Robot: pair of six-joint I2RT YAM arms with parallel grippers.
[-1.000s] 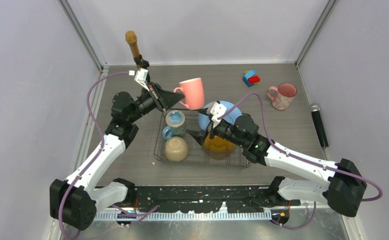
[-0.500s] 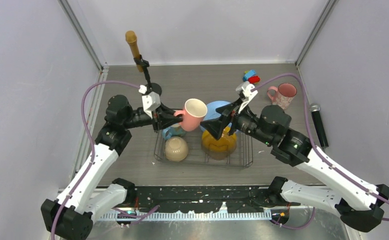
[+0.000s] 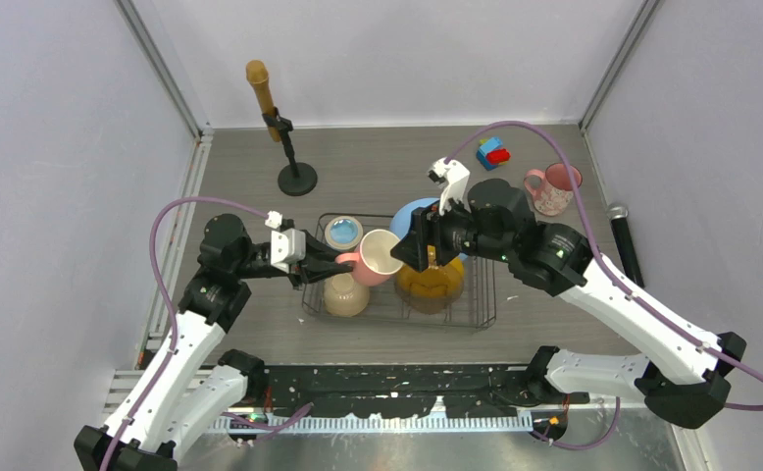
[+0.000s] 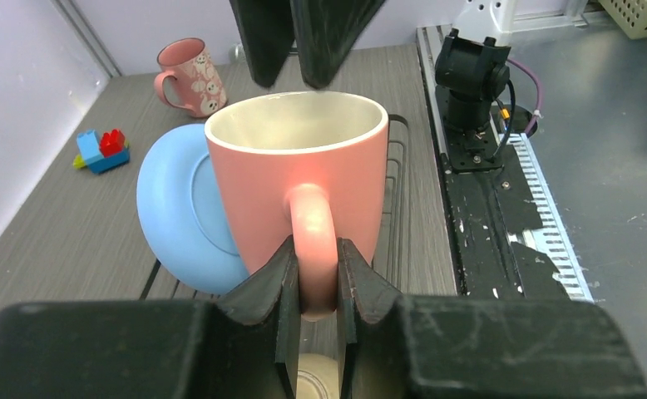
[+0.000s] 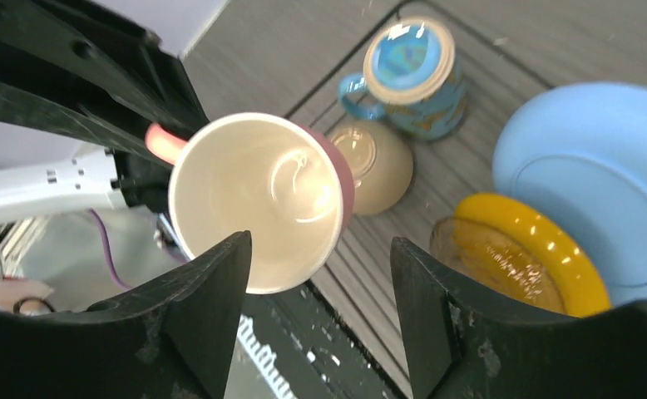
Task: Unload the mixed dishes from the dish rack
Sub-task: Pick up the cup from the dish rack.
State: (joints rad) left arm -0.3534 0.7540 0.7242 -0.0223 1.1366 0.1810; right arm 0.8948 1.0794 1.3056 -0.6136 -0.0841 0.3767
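My left gripper (image 4: 314,258) is shut on the handle of the plain pink mug (image 4: 303,166), holding it above the dish rack (image 3: 485,294) with its mouth turned toward the right arm. In the top view the pink mug (image 3: 373,257) sits between both grippers. My right gripper (image 5: 320,249) is open just in front of the mug's mouth (image 5: 258,199), one finger by the rim, nothing held. In the rack are the blue mug (image 5: 407,71), the upturned beige bowl (image 5: 378,162), the yellow plate (image 5: 528,258) and the light-blue plate (image 5: 603,183).
A speckled pink mug (image 3: 554,188) and a red-blue toy block (image 3: 492,152) stand on the table at the back right. A black stand with a brown microphone (image 3: 294,177) is at the back left. A black microphone (image 3: 628,245) lies by the right wall.
The left arm brought the pink mug from behind the rack forward and down over it. The right gripper rose a little higher above the rack, swung to the mug's mouth, and its jaws narrowed.
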